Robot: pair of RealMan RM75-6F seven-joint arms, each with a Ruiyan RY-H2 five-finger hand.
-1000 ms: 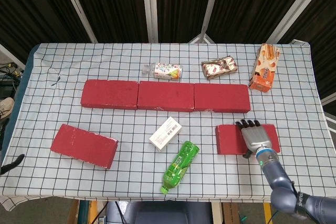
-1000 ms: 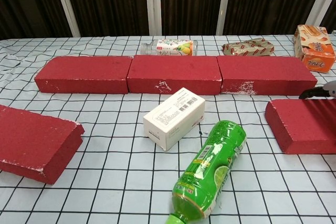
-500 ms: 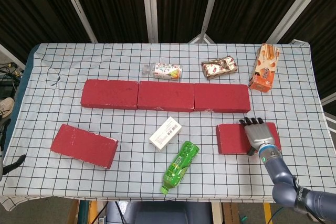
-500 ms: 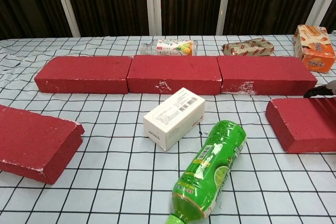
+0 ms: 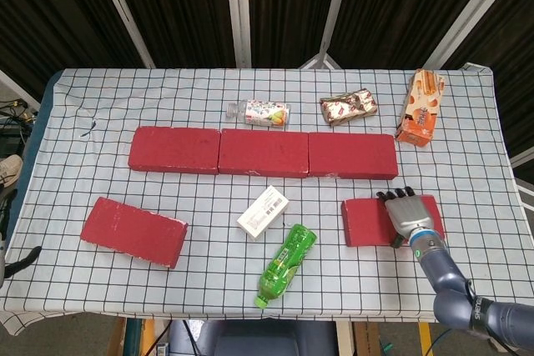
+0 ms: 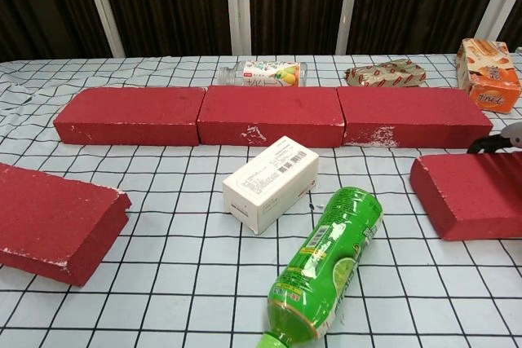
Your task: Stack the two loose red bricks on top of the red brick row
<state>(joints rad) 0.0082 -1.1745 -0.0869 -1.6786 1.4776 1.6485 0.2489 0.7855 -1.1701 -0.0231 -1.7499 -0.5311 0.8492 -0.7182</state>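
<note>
Bright, even light from above. Shadows are soft and small. Both pictures are sharp, with no glare.

White box [image 5: 263, 212] – green bottle [image 5: 284, 264] mid-table

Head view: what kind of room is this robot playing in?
Probably a robot test lab, not a home. The table wears a checked grid cloth, metal frame bars and dark curtains stand behind it, and practice things like red bricks and a green bottle lie around.
</note>
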